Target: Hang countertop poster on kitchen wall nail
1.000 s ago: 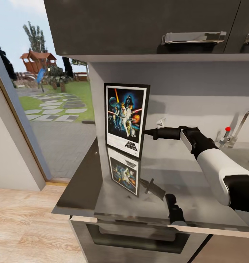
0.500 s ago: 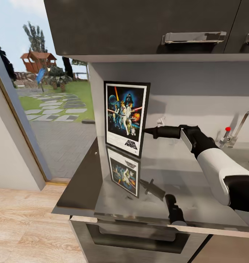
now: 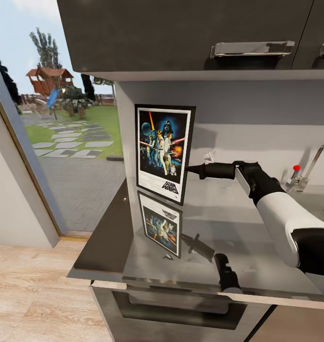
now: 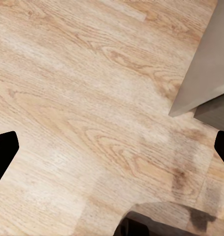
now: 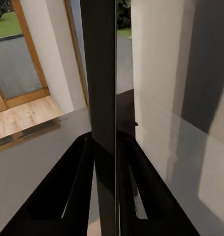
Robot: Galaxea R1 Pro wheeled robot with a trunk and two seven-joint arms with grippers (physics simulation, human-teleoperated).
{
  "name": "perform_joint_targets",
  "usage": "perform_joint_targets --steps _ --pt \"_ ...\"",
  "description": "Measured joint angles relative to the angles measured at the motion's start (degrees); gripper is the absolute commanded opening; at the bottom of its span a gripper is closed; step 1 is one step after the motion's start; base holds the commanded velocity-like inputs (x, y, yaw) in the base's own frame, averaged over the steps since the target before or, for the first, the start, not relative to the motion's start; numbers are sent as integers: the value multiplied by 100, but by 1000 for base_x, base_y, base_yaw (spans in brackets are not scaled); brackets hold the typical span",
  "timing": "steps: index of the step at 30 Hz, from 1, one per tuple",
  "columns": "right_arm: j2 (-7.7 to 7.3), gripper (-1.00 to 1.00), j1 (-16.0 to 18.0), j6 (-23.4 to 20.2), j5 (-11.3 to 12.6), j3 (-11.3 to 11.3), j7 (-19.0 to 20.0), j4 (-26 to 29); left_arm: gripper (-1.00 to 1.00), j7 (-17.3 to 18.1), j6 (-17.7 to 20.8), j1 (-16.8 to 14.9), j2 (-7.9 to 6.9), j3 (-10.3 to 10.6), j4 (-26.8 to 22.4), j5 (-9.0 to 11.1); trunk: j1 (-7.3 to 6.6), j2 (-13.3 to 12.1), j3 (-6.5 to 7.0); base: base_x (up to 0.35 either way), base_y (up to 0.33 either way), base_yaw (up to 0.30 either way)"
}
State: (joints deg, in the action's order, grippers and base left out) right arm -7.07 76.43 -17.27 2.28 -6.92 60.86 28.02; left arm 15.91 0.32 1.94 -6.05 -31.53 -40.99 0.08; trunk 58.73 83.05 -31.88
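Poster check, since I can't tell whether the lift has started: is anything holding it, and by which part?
Yes. The right tool is shut on the poster, pinching its right-hand edge, roughly two-thirds down the frame. The left tool holds nothing.

This is a home kitchen. A dark grey, mirror-glossy surface (image 3: pixel 109 237) runs along the wall, topping an oven front (image 3: pixel 181 308) with a long handle at the near edge. Dark wall cabinets (image 3: pixel 181 33) with chrome bar handles (image 3: pixel 252 48) hang overhead, and a chrome tap (image 3: pixel 309 168) with a red knob stands at the far right. The floor is pale wood planking (image 4: pixel 82 98). To the left, a glazed doorway (image 3: pixel 62 142) opens onto a paved path, a lawn, trees and a wooden play structure, marking it as a house with a garden.
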Motion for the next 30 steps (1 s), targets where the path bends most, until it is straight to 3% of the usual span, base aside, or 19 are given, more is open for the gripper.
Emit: perform_joint_targets --steps 9,18,20,21,30 --pt "-1 -100 0 -5 5 3 5 4 100 2 0 0 0 -45 -3 0 3 0 0 -139 0 0" --pt "-1 -100 0 -6 9 8 36 4 100 3 0 0 -1 -49 -1 0 3 -1 0 -320 0 0" --pt "-1 -100 0 -5 10 9 89 7 100 2 0 0 -2 -49 -1 0 3 -1 0 -338 0 0" --pt "0 -100 0 -6 16 5 331 18 100 4 0 1 0 -54 -2 0 3 0 0 -340 0 0" --pt "-1 -100 0 -2 11 16 378 17 100 3 0 0 -2 -53 -1 0 3 -1 0 -340 0 0"
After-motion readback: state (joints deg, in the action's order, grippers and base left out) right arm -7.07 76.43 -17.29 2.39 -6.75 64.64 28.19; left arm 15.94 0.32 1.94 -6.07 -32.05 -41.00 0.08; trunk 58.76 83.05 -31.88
